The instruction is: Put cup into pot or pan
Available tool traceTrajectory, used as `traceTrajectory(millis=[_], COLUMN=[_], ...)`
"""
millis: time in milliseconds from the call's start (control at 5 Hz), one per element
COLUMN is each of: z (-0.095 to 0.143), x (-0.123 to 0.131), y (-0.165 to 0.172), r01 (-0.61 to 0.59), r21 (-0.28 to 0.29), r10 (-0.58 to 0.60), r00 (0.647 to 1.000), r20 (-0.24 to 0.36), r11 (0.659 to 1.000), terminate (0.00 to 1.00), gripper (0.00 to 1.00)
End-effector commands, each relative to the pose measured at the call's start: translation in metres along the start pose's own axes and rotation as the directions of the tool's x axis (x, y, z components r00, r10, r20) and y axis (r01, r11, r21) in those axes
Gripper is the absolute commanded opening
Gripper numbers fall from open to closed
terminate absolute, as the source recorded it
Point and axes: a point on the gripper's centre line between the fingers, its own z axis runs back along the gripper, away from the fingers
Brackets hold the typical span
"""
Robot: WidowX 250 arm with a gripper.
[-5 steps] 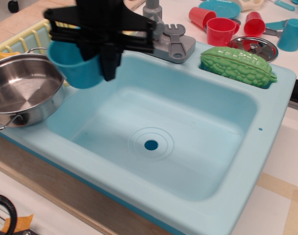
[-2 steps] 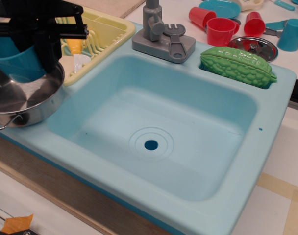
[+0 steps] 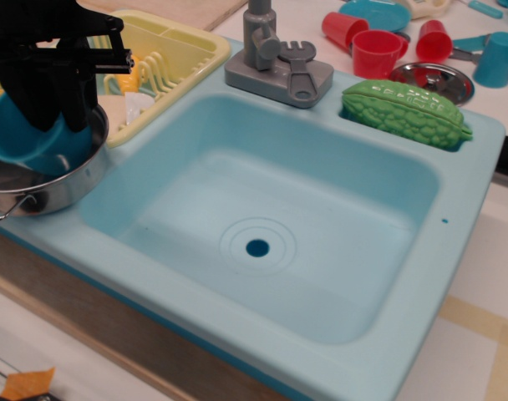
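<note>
At the upper left of the frame, the black gripper (image 3: pixel 49 104) reaches down over the shiny round stainless-steel pot (image 3: pixel 66 185), its dark fingers (image 3: pixel 77 104) closed on the rim of the medium-blue round plastic cup (image 3: pixel 24 138). The cup sits tilted inside the pot, only its lower part below the pot's rim line, and the gripper hides much of its far side; whether its base touches the pot floor cannot be told. A thin wire loop handle (image 3: pixel 7 209) shows at the pot's near edge.

Just behind the pot lies a pale yellow plastic dish rack (image 3: pixel 175 50), partly hidden by the gripper. Right of it, a grey toy faucet block (image 3: pixel 279 63) stands at the back rim of the light turquoise plastic sink (image 3: pixel 454 217), whose basin has a dark drain hole (image 3: pixel 257 247) at its middle. A bumpy green toy gourd (image 3: pixel 404 113) rests on the sink's upper right corner. Beyond it, well apart from the pot, stand red plastic cups (image 3: pixel 375 50), a paler turquoise cup (image 3: pixel 496 58) and a small flat steel dish (image 3: pixel 429 79).

The sink sits on a wooden board (image 3: pixel 112 330) atop a pale counter (image 3: pixel 480 368).
</note>
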Motion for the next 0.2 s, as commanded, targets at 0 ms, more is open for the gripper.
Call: traceTrajectory(millis=[0], z=[0.0097], x=[0.0085], y=[0.0008], r01=[-0.003], r21=[-0.001], r10=[0.003], r00=[0.999], r20=[0.039], r11=[1.0], terminate=[1.0], gripper=[1.0])
